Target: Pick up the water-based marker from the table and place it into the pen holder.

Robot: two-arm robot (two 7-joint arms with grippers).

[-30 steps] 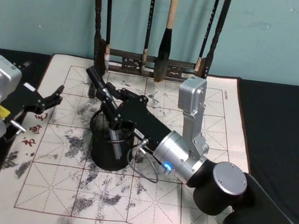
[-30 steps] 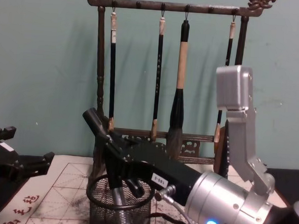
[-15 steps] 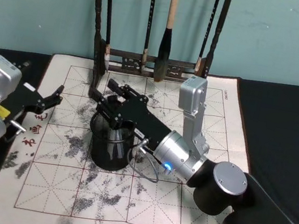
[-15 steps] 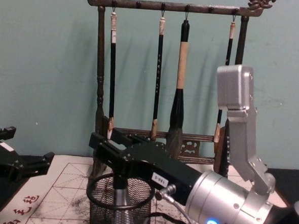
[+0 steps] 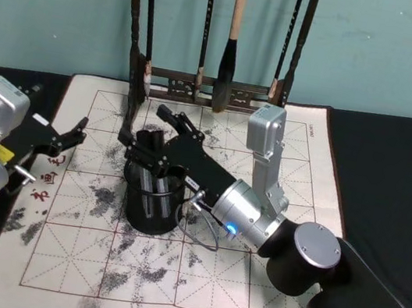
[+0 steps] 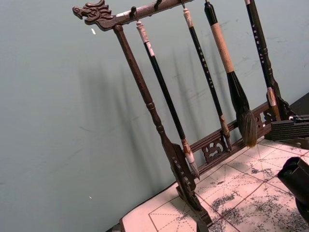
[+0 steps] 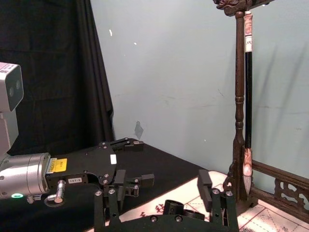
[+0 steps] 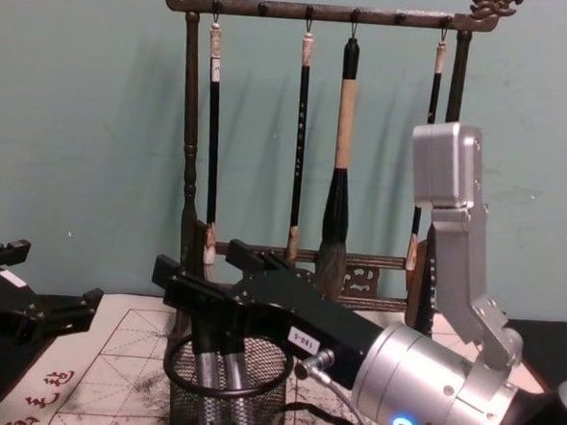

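The black wire-mesh pen holder point(image 5: 140, 218) point(image 8: 174, 371) stands on the calligraphy mat, left of centre. Two grey shafts point(image 8: 207, 397) with dark tops stand upright inside it; I cannot tell which is the water-based marker. My right gripper point(image 5: 142, 123) point(image 8: 196, 257) hovers just over the holder's rim, open, its fingers spread either side of the dark tops point(image 7: 176, 208) and touching neither. My left gripper point(image 5: 74, 140) point(image 8: 56, 309) rests open at the mat's left edge, a hand's width from the holder.
A tall dark wooden brush rack point(image 5: 201, 86) point(image 8: 320, 12) point(image 6: 145, 92) with several hanging brushes stands behind the holder. The ink-stained gridded mat point(image 5: 249, 272) lies on a black tablecloth point(image 5: 392, 177). My right arm crosses the mat from the front right.
One second ago my right gripper was shut on the tilted marker over the holder. The marker has gone down into the holder and the fingers have spread. My left arm is unmoved.
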